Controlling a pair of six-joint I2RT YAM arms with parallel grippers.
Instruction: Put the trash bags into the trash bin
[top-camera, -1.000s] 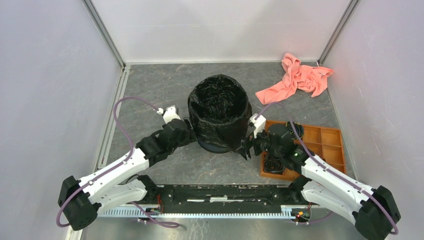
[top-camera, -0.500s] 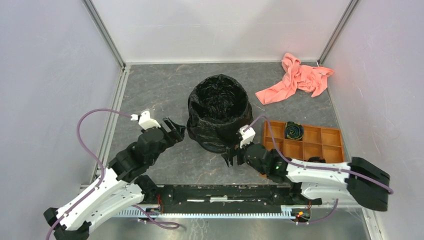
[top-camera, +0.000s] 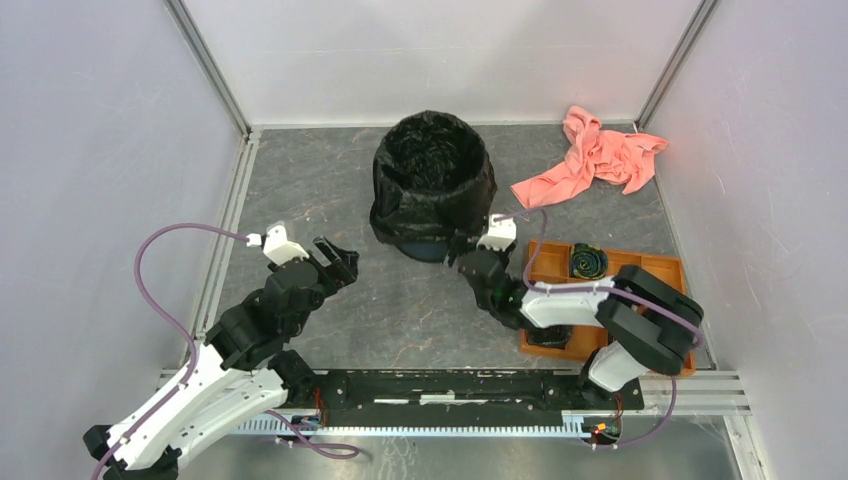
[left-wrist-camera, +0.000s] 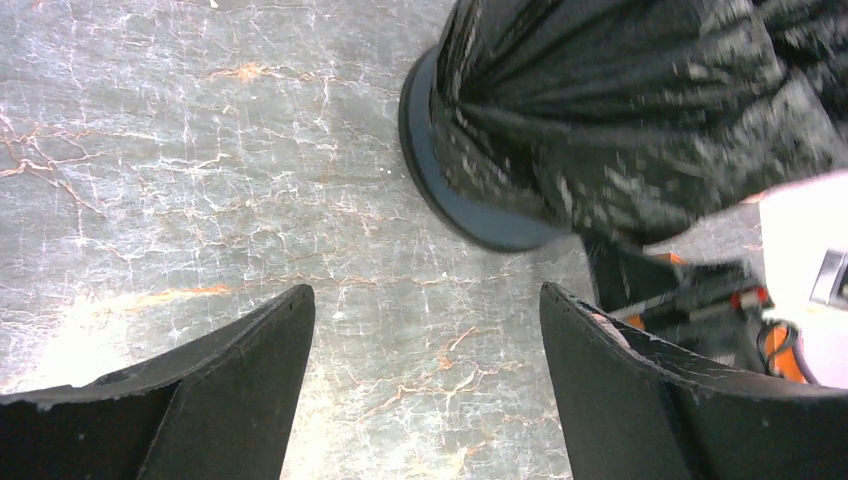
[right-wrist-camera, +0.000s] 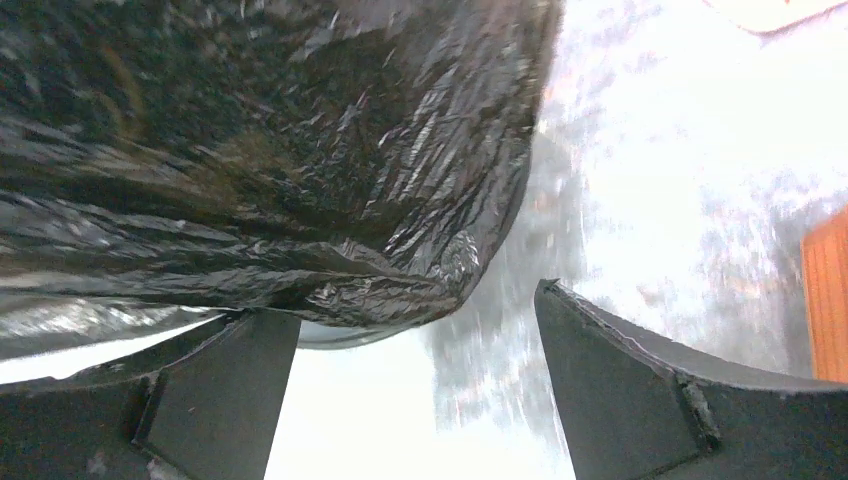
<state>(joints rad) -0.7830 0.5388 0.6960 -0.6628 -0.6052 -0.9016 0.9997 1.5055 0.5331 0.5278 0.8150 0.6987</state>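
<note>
While around one bin (left-wrist-camera: 420, 130), one bag (top-camera: 432, 185)

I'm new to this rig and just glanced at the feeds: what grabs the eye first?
The glossy black trash bag draped over the blue bin, standing centre back. Next come the pink cloth in the far right corner and the orange tray at near right. The open right pincer sits at the bag's hem.

Bright even light, soft shadows; right wrist glare, seemingly blurred
</note>
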